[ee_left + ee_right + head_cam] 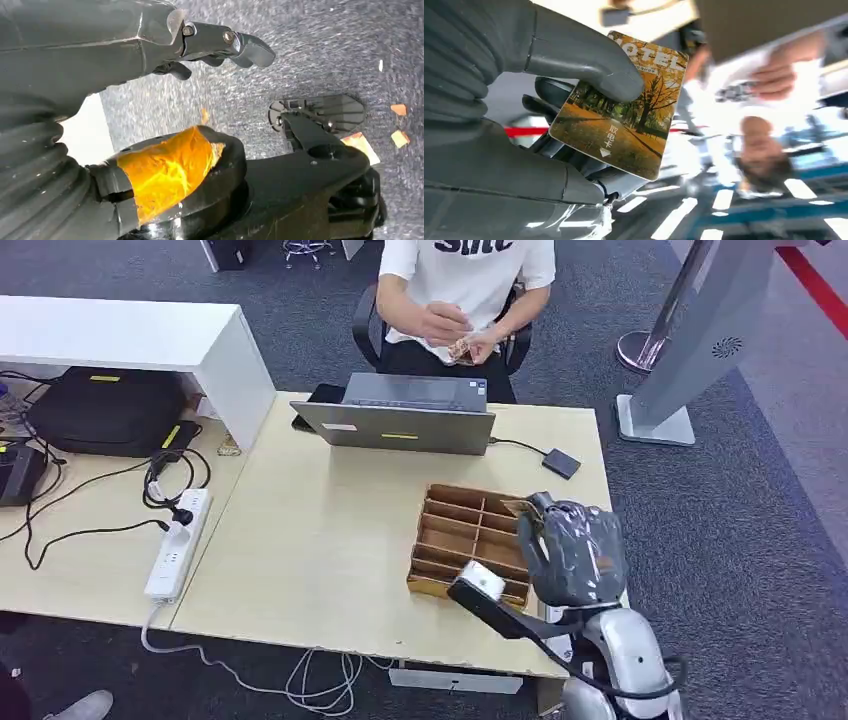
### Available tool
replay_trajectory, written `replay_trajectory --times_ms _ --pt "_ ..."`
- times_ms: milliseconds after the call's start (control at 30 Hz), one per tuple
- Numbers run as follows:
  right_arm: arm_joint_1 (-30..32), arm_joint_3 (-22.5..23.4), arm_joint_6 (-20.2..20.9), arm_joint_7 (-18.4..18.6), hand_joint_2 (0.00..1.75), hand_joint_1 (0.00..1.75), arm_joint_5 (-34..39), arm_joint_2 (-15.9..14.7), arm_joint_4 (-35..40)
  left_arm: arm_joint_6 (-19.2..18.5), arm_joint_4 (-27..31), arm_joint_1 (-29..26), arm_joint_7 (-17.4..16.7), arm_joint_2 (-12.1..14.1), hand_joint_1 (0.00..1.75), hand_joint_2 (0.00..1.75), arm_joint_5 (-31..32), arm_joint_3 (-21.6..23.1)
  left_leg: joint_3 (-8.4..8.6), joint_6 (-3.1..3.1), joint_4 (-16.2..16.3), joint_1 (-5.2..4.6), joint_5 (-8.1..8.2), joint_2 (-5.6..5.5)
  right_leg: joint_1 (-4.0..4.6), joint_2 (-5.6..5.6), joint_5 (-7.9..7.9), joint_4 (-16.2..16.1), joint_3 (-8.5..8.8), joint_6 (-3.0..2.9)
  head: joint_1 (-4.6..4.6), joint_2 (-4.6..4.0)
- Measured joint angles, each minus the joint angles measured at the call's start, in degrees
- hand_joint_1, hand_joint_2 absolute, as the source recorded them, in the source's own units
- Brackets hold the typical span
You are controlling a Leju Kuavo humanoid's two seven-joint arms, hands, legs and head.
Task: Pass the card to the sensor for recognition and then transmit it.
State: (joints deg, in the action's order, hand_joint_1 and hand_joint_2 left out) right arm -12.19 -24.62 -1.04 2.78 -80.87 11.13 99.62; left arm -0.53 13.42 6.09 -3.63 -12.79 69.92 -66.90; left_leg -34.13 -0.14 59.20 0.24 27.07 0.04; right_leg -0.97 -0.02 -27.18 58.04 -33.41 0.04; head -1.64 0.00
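Grey and ribbed, our right hand (pixel 539 125) pinches the card (pixel 621 107) between the thick thumb, which presses on its printed face, and the darker fingers (pixel 549 95) behind it; the card shows an autumn picture with orange trees and the letters "OTEL" along one edge. From the head view we see this right hand (pixel 572 552) raised over the right end of the wooden tray (pixel 470 540), which has many open compartments and lies on the pale table (pixel 320 540) at about 4 o'clock from the table's middle. A small corner of the card (pixel 517 507) sticks out of the hand at its 10 o'clock side. The small dark sensor (pixel 561 463) lies flat on the table at 12 o'clock from the hand, apart from it, with a cable going to the grey laptop (pixel 400 425). Behind the laptop, at 12 o'clock, a person in a white shirt (pixel 460 280) sits on a chair and holds something small in both hands. Our left hand (pixel 215 45) hangs over grey carpet (pixel 310 55); its fingers are stretched out and we see nothing between them.
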Motion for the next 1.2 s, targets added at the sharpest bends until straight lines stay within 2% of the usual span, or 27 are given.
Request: replay_trajectory --times_ms 100,167,300,400,467,567,633,800,833,867,900,933,967,1067,1200 --pt "-9.49 -3.68 3.62 0.83 1.75 1.75 1.76 2.53 -6.01 -0.37 0.00 0.13 -0.02 0.02 0.00 1.75 2.16 1.59 0.08 -0.01 0.00 0.01 -0.13 0.00 0.00 0.02 0.03 0.01 -0.03 -0.03 -0.02 0.00" --pt "-14.06 -5.19 4.21 1.51 1.75 1.75 2.31 4.10 -9.74 -0.37 0.00 0.12 -0.02 0.02 0.00 1.75 2.66 2.38 0.05 -0.03 0.01 0.02 -0.20 -0.13 0.01 -0.11 0.03 0.02 -0.01 -0.04 -0.02 0.00" --pt "-19.20 -6.90 5.44 2.36 1.75 1.75 2.93 5.73 -14.06 -0.50 0.00 0.06 -0.02 0.02 0.00 1.75 3.87 3.50 -0.02 -0.04 0.00 0.02 -0.20 -0.19 0.02 -0.13 0.03 0.05 0.00 -0.03 0.00 0.00" --pt "-25.16 -7.79 7.14 5.91 1.75 1.75 7.82 7.47 -20.11 -0.81 0.00 0.14 -0.02 0.02 0.00 1.75 5.65 4.67 -0.03 -0.04 0.01 0.01 -0.19 -0.14 0.01 -0.08 0.03 0.04 -0.04 -0.03 -0.02 0.00" --pt "-29.88 -9.07 7.05 9.12 1.75 1.75 13.38 8.02 -25.08 -0.87 0.00 0.16 0.00 0.02 0.00 1.75 6.45 5.20 -0.03 -0.04 0.02 0.01 -0.20 -0.18 0.01 -0.13 0.03 0.04 -0.03 -0.03 0.00 -0.02" --pt "-34.81 -11.23 5.75 11.84 1.75 1.75 18.35 8.67 -32.24 -0.94 0.00 0.20 0.00 0.00 0.00 1.75 7.47 6.10 -0.01 -0.04 0.02 0.02 -0.20 -0.20 0.01 -0.14 0.03 0.04 -0.03 -0.03 -0.02 0.00" --pt "-37.12 -12.50 4.78 12.88 1.75 1.75 20.90 8.87 -36.81 -0.94 0.00 0.21 0.00 0.00 0.00 1.75 8.02 6.36 -0.02 -0.04 0.02 0.02 -0.20 -0.21 0.01 -0.15 0.04 0.04 -0.03 -0.03 -0.02 0.00" --pt "-39.20 -14.31 3.86 13.49 1.75 1.73 21.46 9.07 -44.57 -0.94 0.00 0.24 -0.09 0.00 0.00 1.75 9.13 7.10 -0.02 -0.04 0.02 0.01 -0.20 -0.23 0.01 -0.16 0.03 0.03 -0.03 -0.03 0.02 0.00" --pt "-39.37 -14.44 3.71 13.64 1.75 1.68 21.46 9.11 -45.69 -0.94 0.00 0.24 -0.11 0.00 0.00 1.75 9.33 7.30 -0.02 -0.04 0.02 0.01 -0.19 -0.23 0.01 -0.16 0.03 0.03 -0.03 -0.03 -0.02 0.00" --pt "-39.55 -14.60 3.56 13.64 1.75 1.01 21.44 9.13 -46.56 -0.94 0.00 0.24 -0.09 0.00 0.00 1.75 9.37 7.41 -0.02 -0.04 0.02 0.01 -0.19 -0.23 0.01 -0.16 0.03 0.02 -0.03 -0.03 0.00 0.00" --pt "-39.71 -14.68 3.43 13.70 1.75 0.84 21.42 9.13 -47.55 -0.94 0.00 0.24 -0.09 0.00 0.00 1.75 9.48 7.52 -0.02 -0.04 0.02 0.01 -0.19 -0.23 0.01 -0.16 0.03 0.02 -0.03 -0.03 0.00 0.00" --pt "-39.81 -14.68 3.30 13.81 1.75 0.84 21.42 9.13 -48.32 -0.94 0.00 0.24 -0.09 0.00 0.00 1.75 9.53 7.58 -0.02 -0.04 0.02 0.01 -0.19 -0.23 0.01 -0.16 0.03 0.01 -0.03 -0.02 -0.02 0.00" --pt "-39.86 -14.68 3.18 13.81 1.75 0.00 21.44 9.13 -48.91 -0.94 0.00 0.24 -0.09 0.00 0.00 1.75 9.55 7.63 -0.02 -0.04 0.02 0.01 -0.19 -0.22 0.01 -0.15 0.03 0.01 -0.04 -0.02 0.00 0.00" --pt "-40.03 -14.66 2.73 13.38 1.75 0.00 22.44 9.13 -50.37 -0.96 0.00 0.24 -0.09 0.00 0.00 1.75 10.07 7.93 -0.02 -0.04 0.02 0.01 -0.19 -0.22 0.01 -0.14 0.03 0.01 -0.04 -0.02 0.00 0.00" --pt "-40.03 -14.11 2.57 11.45 1.75 0.00 28.09 9.13 -51.40 -0.87 0.00 0.26 -0.20 -0.02 0.00 1.75 10.27 7.98 -0.01 -0.04 0.02 0.01 -0.19 -0.22 0.02 -0.15 0.03 0.02 -0.05 -0.03 -0.02 0.00"
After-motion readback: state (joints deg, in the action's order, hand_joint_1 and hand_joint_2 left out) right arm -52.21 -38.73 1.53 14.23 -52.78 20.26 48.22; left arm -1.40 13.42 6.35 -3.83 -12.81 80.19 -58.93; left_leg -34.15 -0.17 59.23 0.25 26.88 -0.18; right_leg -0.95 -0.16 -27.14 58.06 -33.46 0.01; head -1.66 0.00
